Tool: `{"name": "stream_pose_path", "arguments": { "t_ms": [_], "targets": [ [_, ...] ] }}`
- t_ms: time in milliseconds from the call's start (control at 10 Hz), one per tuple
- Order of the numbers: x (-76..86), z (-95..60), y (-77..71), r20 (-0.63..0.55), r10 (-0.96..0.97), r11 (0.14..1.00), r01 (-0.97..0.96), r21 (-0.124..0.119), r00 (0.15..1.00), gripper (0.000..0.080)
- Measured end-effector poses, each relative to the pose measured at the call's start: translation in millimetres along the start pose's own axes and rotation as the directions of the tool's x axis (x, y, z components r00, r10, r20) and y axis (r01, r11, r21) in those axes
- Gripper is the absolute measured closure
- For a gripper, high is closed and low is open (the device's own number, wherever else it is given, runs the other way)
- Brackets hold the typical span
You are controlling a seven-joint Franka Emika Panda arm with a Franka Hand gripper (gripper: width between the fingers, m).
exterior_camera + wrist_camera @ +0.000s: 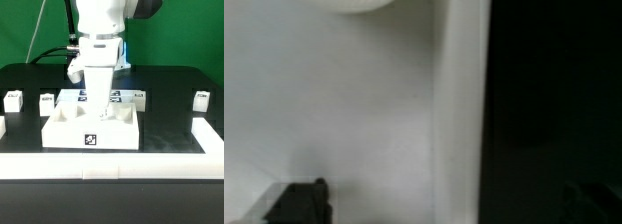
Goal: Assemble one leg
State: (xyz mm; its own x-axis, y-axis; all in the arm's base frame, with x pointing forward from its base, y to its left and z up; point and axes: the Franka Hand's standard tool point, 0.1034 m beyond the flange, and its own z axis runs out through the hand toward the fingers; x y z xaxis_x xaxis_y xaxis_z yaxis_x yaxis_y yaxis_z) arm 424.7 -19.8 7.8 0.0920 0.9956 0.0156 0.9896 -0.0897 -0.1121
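I see arm [100, 40] down over tabletop [60, 135] middle; jaws: can't tell wide/narrow. Leg [46, 100] lies on desk [170, 85] near tabletop's far corner, exterior view's left.

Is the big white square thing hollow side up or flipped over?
Hollow side up. The tabletop lies flat, and the exterior view shows its raised walls and sunken pockets open toward the top.

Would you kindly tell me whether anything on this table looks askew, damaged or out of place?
Nothing stands out. The large white square tabletop lies flat, four small white rectangular legs sit apart on the black table, and the end effector hangs above the tabletop.
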Motion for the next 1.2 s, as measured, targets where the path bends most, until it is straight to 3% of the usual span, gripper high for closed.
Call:
{"name": "stream_pose_path", "arguments": {
  "t_ms": [300,400,500,700,800,900,1200],
  "targets": [
    [0.0,-2.5,0.5,0.001,0.009,1.0,-0.009,-0.001,1.0,0.0159],
    [-0.1,-2.0,0.2,0.001,0.009,1.0,-0.009,0.0,1.0,0.0334],
    [-0.1,-2.0,0.2,0.001,0.009,1.0,-0.009,0.0,1.0,0.0334],
    [-0.2,-1.8,0.1,0.001,0.009,1.0,-0.009,0.0,1.0,0.0647],
    [0.1,-2.9,1.7,0.0,0.009,1.0,-0.009,-0.007,1.0,0.0647],
    [0.0,-3.6,2.8,0.0,0.009,1.0,-0.009,-0.013,1.0,0.0732],
    [0.1,-4.1,3.9,0.0,0.009,1.0,-0.009,-0.018,1.0,0.0732]
  ]
}}
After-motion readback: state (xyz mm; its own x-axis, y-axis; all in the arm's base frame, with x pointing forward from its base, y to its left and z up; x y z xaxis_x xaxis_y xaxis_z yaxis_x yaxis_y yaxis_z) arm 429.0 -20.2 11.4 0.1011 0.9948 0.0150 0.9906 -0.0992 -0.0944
